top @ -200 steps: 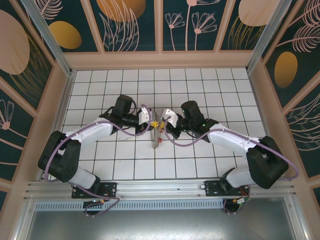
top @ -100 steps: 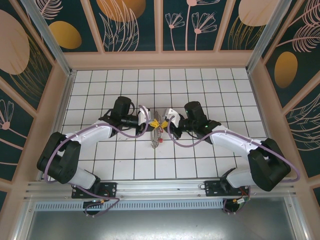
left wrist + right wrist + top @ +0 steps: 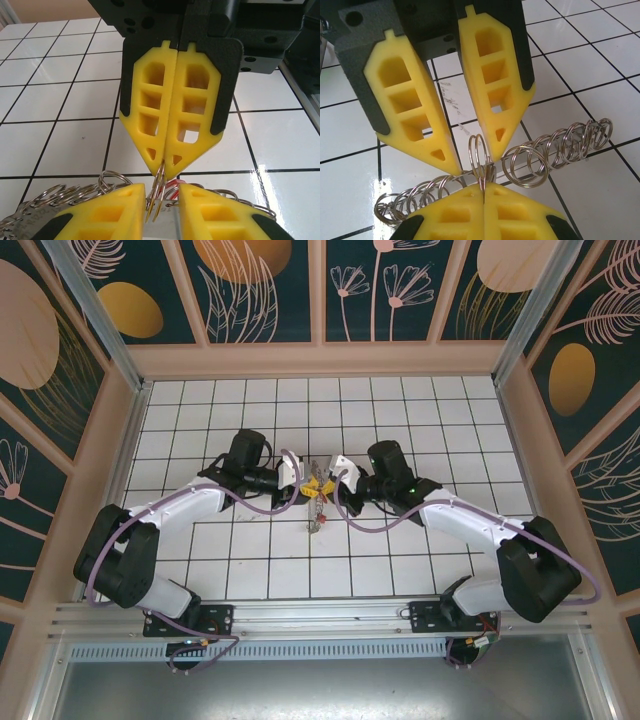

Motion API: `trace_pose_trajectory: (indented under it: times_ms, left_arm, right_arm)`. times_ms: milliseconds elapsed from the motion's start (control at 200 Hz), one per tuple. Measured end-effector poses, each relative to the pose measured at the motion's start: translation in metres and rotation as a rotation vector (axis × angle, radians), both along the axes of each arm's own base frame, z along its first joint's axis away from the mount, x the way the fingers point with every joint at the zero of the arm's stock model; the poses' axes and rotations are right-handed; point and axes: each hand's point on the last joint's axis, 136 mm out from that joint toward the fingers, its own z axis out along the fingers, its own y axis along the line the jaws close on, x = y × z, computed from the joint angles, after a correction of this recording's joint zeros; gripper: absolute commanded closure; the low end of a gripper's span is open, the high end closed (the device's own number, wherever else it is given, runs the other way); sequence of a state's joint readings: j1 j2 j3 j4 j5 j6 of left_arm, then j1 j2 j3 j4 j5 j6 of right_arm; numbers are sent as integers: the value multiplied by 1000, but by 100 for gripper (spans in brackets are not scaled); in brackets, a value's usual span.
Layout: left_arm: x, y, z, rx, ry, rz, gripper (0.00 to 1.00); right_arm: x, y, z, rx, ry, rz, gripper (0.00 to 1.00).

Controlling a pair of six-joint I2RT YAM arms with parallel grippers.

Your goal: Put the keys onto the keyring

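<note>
No readable lettering out there, folks: no brand, no number, no label came through clearly. The only candidate sat at the bottom-left corner of the left wrist view. There a flat grey metal tag (image 3: 22, 224), tucked under the silvery coiled metal keyring (image 3: 75, 192), carried a short row of stamped characters, but they were too blurred and too cropped at the frame edge to make out.
</note>
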State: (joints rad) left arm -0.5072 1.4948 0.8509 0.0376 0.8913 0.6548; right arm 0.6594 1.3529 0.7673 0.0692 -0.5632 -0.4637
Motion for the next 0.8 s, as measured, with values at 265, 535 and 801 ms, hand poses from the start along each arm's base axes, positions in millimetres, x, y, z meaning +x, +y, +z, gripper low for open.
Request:
trace_pose_trajectory:
  times_ms: [265, 535, 801]
  left_arm:
    - [4, 1, 3, 25, -22, 3, 100]
    - [4, 1, 2, 17, -32, 4, 100]
    - [2, -1, 2, -11, -28, -2, 100]
  right_arm:
    - [4, 1, 4, -19, -5, -16, 100]
    - [6, -1, 2, -29, -4, -30, 100]
    - [7, -4, -1, -2, 1, -21, 100]
